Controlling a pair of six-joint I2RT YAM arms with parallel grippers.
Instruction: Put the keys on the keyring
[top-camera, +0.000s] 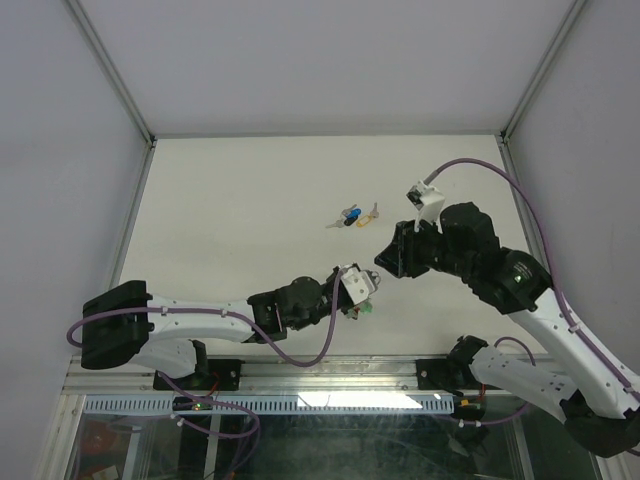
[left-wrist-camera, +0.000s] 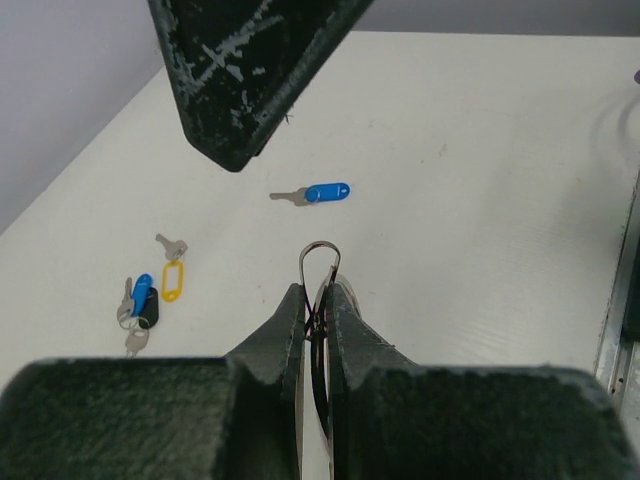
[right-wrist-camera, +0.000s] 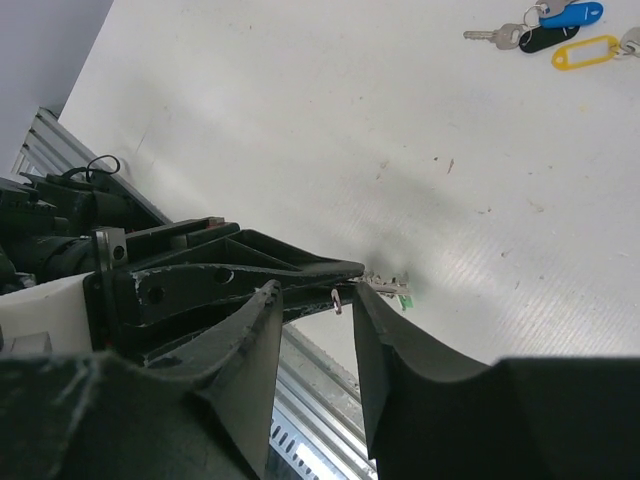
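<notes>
My left gripper (left-wrist-camera: 318, 290) is shut on the keyring (left-wrist-camera: 318, 262), whose thin wire loop sticks out past the fingertips. A green key head (right-wrist-camera: 405, 298) hangs from it. My right gripper (right-wrist-camera: 315, 300) stands open, its jaws still short of and above the left fingertips and the ring (right-wrist-camera: 337, 300), gripping nothing. A lone blue-headed key (left-wrist-camera: 320, 193) lies on the table ahead of the left gripper. Nearer, to the left, lies a cluster of keys: a yellow tag (left-wrist-camera: 172, 280), a blue head (left-wrist-camera: 142, 295) and a dark head (left-wrist-camera: 150, 308). In the top view the cluster (top-camera: 352, 215) lies beyond both grippers.
The white table (top-camera: 250, 200) is walled by grey panels at the left, back and right. A metal rail (right-wrist-camera: 320, 400) runs along the near edge, just below the grippers. The right arm's finger (left-wrist-camera: 240, 80) hangs over the left wrist view's upper part.
</notes>
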